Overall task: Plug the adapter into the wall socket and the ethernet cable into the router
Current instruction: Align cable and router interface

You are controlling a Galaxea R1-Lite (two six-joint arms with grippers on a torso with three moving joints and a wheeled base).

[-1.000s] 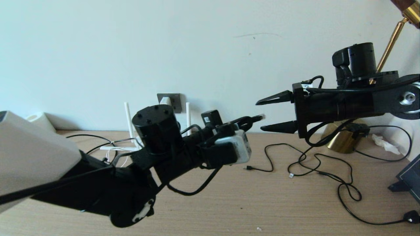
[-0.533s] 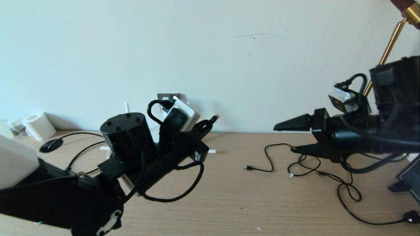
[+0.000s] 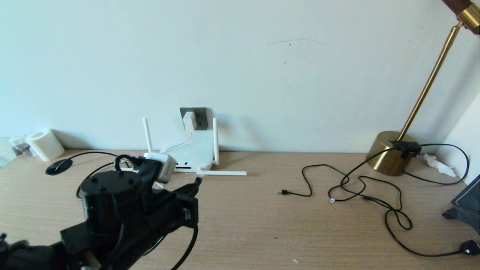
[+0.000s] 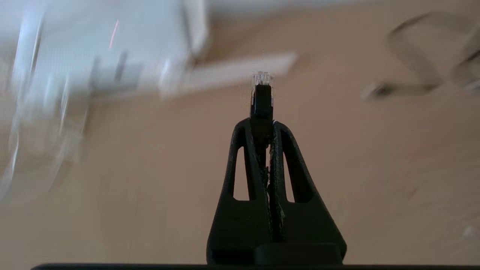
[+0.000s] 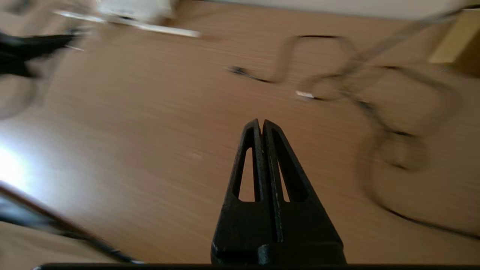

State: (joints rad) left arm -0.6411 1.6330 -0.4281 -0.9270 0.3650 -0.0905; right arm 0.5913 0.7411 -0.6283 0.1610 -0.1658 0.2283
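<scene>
The white adapter [image 3: 189, 120] sits in the dark grey wall socket [image 3: 200, 117], and its thin white cord hangs down to the router [image 3: 191, 152]. The router lies flat against the wall with its stick antennas up and two lying out sideways. My left gripper [image 3: 194, 185] [image 4: 264, 125] hovers over the table in front of the router. It is shut on the ethernet cable [image 3: 197, 180], whose clear-tipped connector [image 4: 262, 93] sticks out past the fingertips. My right gripper [image 5: 261, 123] is shut on nothing above bare table; it is out of the head view.
Thin black cords [image 3: 360, 187] sprawl over the right half of the table. A brass lamp base [image 3: 390, 152] stands at the back right, and a dark object [image 3: 467, 202] lies at the right edge. A white roll [image 3: 43, 144] and a black disc [image 3: 58, 167] are at the back left.
My left arm has swung down and left, carrying the connector from mid-air to just in front of the router. My right arm has pulled back out of the head view, and its gripper has shut.
</scene>
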